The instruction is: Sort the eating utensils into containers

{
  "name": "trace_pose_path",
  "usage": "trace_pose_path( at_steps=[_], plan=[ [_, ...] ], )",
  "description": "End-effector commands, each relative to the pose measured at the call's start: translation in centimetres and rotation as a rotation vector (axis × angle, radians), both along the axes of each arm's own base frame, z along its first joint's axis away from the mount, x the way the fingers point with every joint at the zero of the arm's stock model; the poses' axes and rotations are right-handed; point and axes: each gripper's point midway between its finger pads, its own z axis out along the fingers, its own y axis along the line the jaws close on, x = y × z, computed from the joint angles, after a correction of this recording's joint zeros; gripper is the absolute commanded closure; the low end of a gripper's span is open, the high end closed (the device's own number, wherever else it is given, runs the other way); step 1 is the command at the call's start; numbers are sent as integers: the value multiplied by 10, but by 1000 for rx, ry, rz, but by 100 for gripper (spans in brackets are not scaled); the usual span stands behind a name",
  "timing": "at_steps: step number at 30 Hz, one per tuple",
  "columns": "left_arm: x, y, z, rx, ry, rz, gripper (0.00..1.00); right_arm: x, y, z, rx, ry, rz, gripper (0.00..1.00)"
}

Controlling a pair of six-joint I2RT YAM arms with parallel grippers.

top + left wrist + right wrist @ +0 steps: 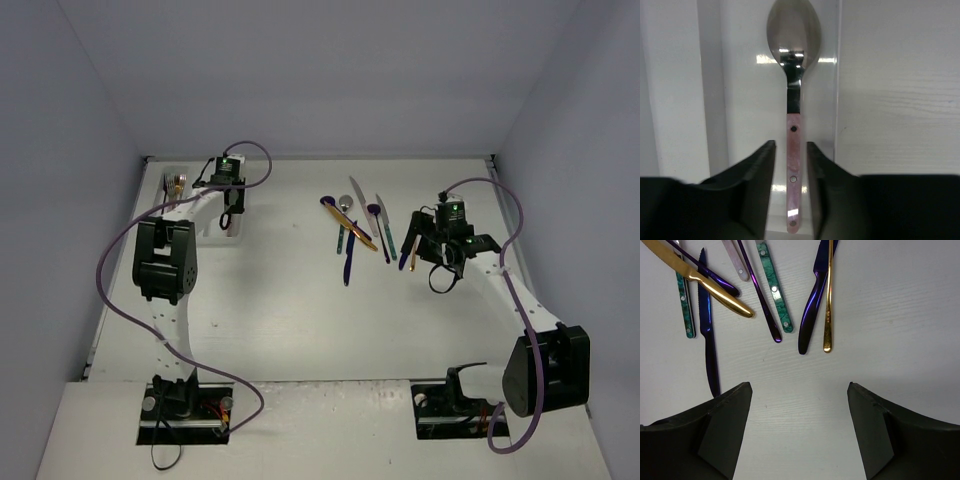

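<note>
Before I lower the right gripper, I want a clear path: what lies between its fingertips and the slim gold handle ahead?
Only bare table, seen in the right wrist view, separates the open right gripper from the slim gold handle.

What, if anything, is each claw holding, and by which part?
Nothing is held. The left claw straddles the pink handle of the spoon lying in the tray, with gaps either side. The right claw is open and empty.

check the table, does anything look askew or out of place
Only the unsorted utensils right of centre: they lie in a loose fan, the gold knife crossing others' handles. The pink-handled spoon lies straight in its tray compartment, between the left hand's fingers. No damage visible.
</note>
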Motion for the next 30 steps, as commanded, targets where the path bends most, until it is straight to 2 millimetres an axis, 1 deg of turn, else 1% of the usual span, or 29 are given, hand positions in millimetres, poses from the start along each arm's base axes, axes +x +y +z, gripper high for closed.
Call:
trace_pose_path(
  at_steps=[1, 4, 7, 9, 10, 11, 12, 14, 15, 17, 19, 21, 22, 24, 27, 30],
  plan=[
    [20, -3, 95, -59, -228, 1, 56, 16, -5, 3, -30, -35, -7, 26],
    [10, -2, 118, -83, -269, 17, 47, 23, -6, -5, -50, -14, -6, 27],
    [-8, -5, 147, -116, -311, 28, 42, 32, -15, -14, -100, 1, -36, 30],
    [-25, -7, 167, -155, -331, 45, 42, 41, -18, -19, -118, 7, -48, 33],
    [-37, -9, 177, -184, -342, 47, 41, 46, -18, -26, -124, 20, -48, 34],
    [-46, -13, 181, -209, -342, 32, 41, 53, -18, -25, -128, 15, -52, 37],
    [-53, -13, 185, -220, -344, 32, 41, 55, -18, -29, -132, 21, -52, 38],
    [-81, -16, 201, -251, -361, 16, 41, 66, -19, -34, -146, 27, -55, 48],
    [-91, -16, 200, -259, -354, 15, 41, 69, -21, -42, -156, 45, -59, 51],
    [-112, -18, 198, -286, -339, -1, 41, 74, -21, -45, -160, 51, -60, 55],
    [-130, -22, 191, -309, -322, -24, 41, 75, -24, -57, -166, 83, -66, 57],
    [-147, -25, 183, -327, -302, -51, 41, 74, -27, -64, -169, 99, -76, 61],
    [-151, -25, 177, -327, -287, -54, 41, 74, -28, -65, -173, 101, -80, 63],
    [-163, -26, 174, -334, -290, -69, 41, 70, -33, -70, -188, 114, -93, 66],
    [-173, -23, 160, -320, -272, -67, 41, 67, -35, -77, -195, 128, -100, 68],
    [-172, -23, 163, -317, -273, -73, 41, 64, -36, -87, -200, 151, -101, 69]
  ],
)
